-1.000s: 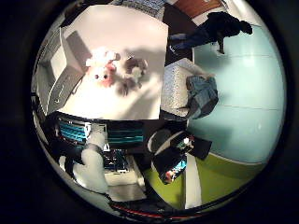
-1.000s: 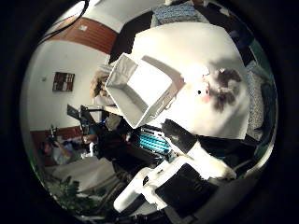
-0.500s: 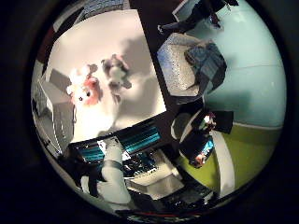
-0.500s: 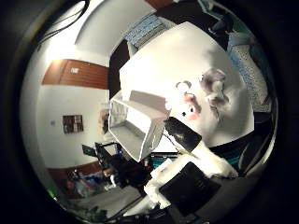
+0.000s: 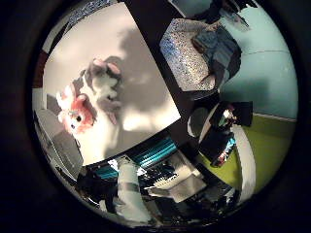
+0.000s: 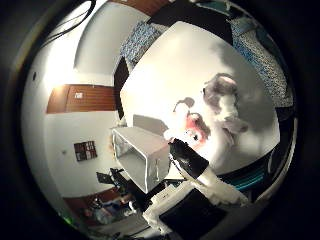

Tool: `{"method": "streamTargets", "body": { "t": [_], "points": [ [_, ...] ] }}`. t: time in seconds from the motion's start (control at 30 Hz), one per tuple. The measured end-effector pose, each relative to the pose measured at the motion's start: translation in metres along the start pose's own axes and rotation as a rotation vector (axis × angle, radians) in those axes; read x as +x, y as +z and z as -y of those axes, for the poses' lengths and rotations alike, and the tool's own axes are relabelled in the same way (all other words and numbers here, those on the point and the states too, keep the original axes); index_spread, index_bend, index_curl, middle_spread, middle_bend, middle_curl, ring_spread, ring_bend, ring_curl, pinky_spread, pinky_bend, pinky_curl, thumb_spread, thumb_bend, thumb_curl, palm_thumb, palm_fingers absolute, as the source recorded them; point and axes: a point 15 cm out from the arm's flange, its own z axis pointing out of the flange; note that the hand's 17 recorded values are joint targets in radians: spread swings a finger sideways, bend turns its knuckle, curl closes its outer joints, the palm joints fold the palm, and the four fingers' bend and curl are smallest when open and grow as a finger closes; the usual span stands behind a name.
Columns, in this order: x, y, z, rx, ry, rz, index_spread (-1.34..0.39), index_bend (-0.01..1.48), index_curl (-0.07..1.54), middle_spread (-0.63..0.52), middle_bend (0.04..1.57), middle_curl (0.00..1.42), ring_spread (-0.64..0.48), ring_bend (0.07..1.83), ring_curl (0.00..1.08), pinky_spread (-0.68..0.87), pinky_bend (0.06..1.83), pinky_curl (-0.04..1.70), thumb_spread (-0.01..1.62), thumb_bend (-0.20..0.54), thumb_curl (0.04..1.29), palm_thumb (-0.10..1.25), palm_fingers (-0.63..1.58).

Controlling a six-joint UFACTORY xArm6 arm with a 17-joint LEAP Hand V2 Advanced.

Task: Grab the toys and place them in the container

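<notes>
Little-finger view: pink toy [image 5: 75, 114] and grey toy [image 5: 104, 87] are seen close together on the white table [image 5: 146, 116], neither held; if approached between them, one could be knocked aside, or both snagged at once; both look soft, plush, limp-limbed. Thumb view: white container [image 6: 142, 157] sits just beside the pink toy, open, empty as far as seen; hand [image 6: 200, 175] shows one extended finger, nothing gripped; container could be clipped on descent.

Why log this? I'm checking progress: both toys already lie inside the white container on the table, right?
No: both toys, pink and grey, lie on the table beside the white container, not inside it. The thumb side view shows it.
</notes>
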Motion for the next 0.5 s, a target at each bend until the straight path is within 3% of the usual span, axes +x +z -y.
{"method": "streamTargets", "body": {
  "t": [0.5],
  "points": [
    [0.024,0.072,-0.004,-0.151,0.048,0.017,-0.12,0.15,0.25,0.22,0.22,0.33,0.25,0.41,0.24,0.46,0.56,0.29,1.13,-0.022,0.33,0.55,0.06]
  ]
}}
